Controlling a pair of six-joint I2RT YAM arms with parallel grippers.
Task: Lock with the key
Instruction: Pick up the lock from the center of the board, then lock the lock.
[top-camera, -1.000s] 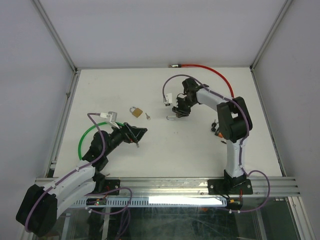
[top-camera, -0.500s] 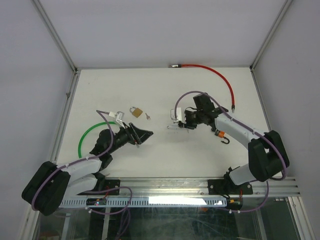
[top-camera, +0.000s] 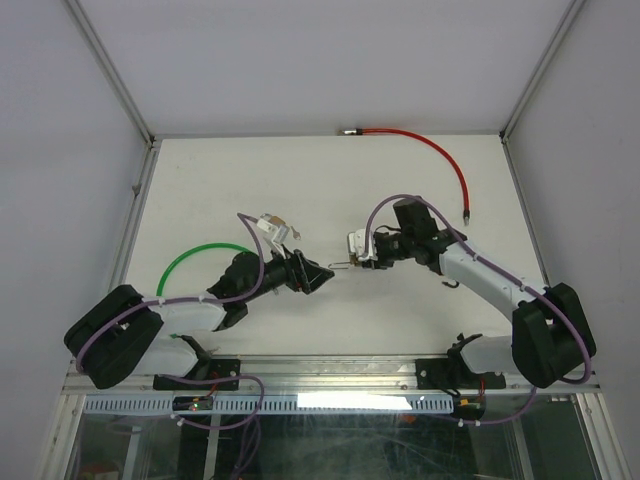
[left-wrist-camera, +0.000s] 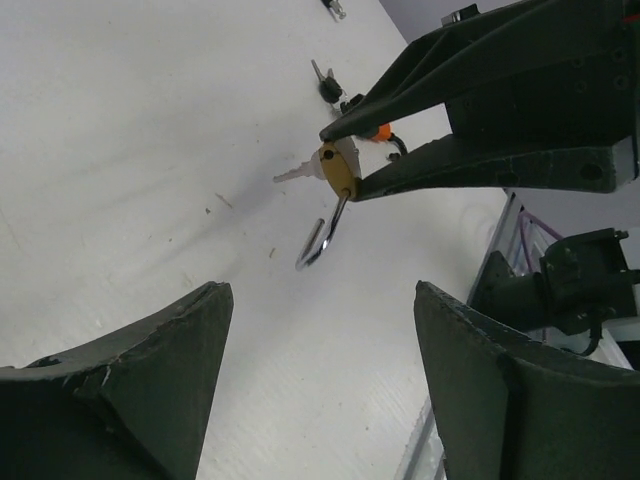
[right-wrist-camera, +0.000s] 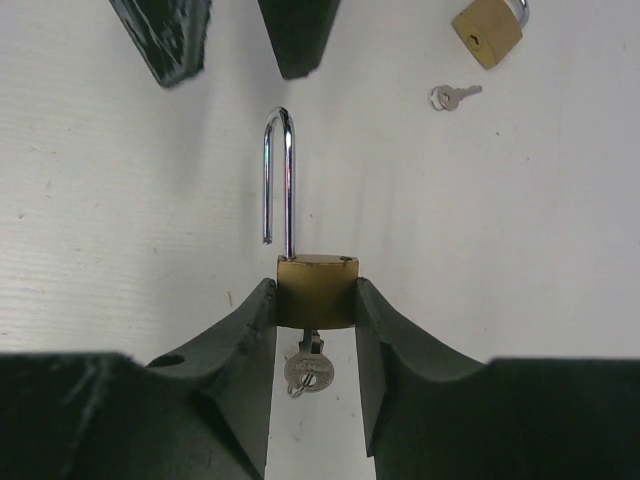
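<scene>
**Padlock (right-wrist-camera: 317, 290) clamped in right gripper (top-camera: 360, 260), shackle (right-wrist-camera: 280, 175) open**

Far left, at nine o'clock on the table (top-camera: 250, 170): green cable (top-camera: 196, 254), bent in an arc beside the left arm.

Next, near the table's middle at about six o'clock: left gripper (top-camera: 318, 276), fingers (left-wrist-camera: 150, 390) spread apart, nothing between them. Aimed toward three o'clock, straight at the padlock. Narrow gap between its tips and the shackle's end, no contact.

Just right of that, at about four o'clock of centre: right gripper, closed on the brass body from both sides. Apparently held clear of the tabletop, though height hard to judge from above. Shackle swung open, one leg free of the body, pointing to nine o'clock at the left gripper. Key (right-wrist-camera: 308, 370) seated in the keyhole at the opposite end, between the right fingers.

At one o'clock in the right wrist view: second padlock (right-wrist-camera: 487, 30), cut off by the frame edge, and loose key (right-wrist-camera: 452, 96) just beside it, both flat on the table, well apart from the held one.

Far right, from twelve to two o'clock along the table's back: red cable (top-camera: 440, 150), curving down toward the right edge.
</scene>
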